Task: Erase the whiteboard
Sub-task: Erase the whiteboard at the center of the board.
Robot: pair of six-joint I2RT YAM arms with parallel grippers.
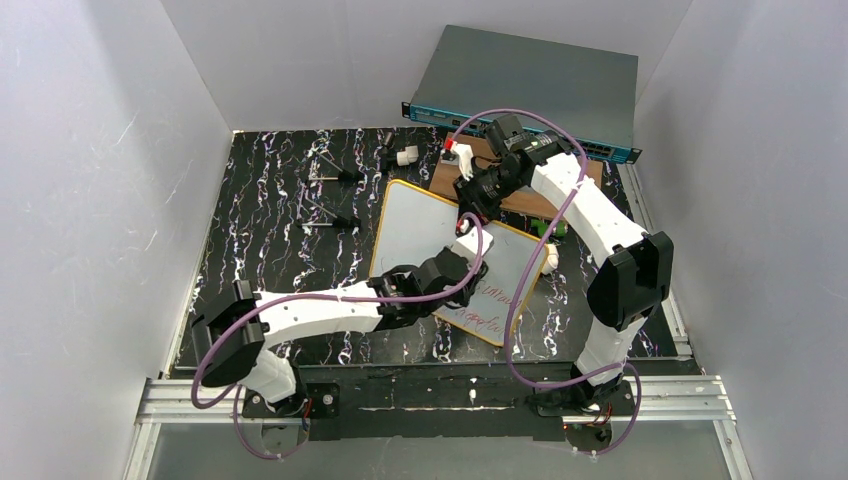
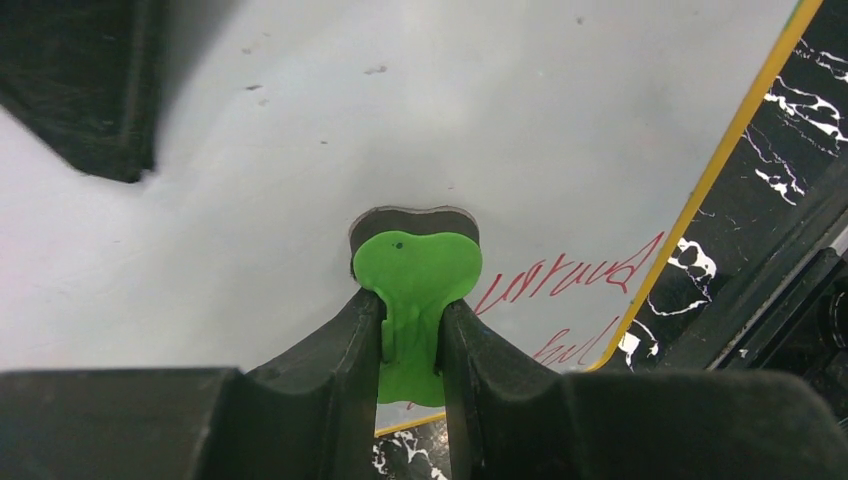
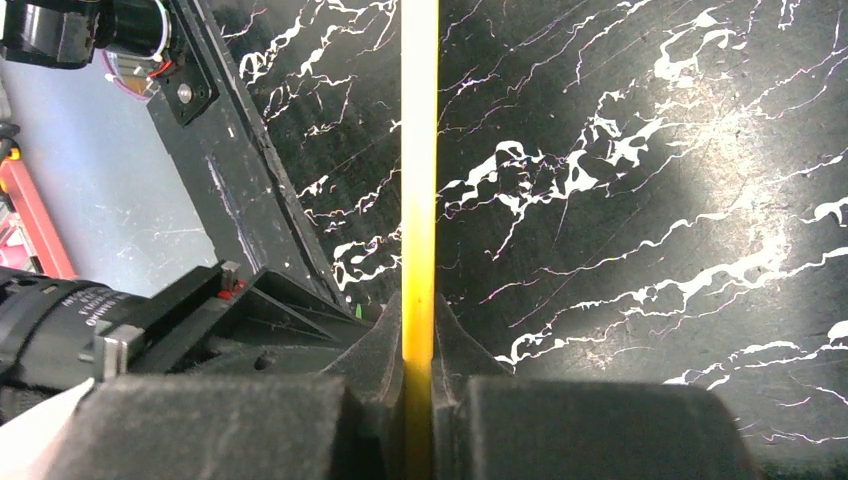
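The whiteboard (image 1: pixel 418 228), white with a thin yellow frame, is held up tilted above the black marbled table (image 1: pixel 280 210). Red handwriting (image 1: pixel 488 300) shows near its near right corner and in the left wrist view (image 2: pixel 570 275). My left gripper (image 1: pixel 468 250) is shut on a green eraser (image 2: pixel 415 285) whose head rests against the white surface (image 2: pixel 500 120). My right gripper (image 1: pixel 470 200) is at the board's far edge. In the right wrist view, my right gripper (image 3: pixel 420 312) is shut on the yellow frame (image 3: pixel 419 150), seen edge-on.
A brown wooden board (image 1: pixel 580 170) lies behind the whiteboard, under my right arm. A grey flat device with a blue front (image 1: pixel 530 85) stands at the back. Black-handled tools (image 1: pixel 335 175) and a small white part (image 1: pixel 405 156) lie at the far left. A green object (image 1: pixel 548 228) sits right of the whiteboard.
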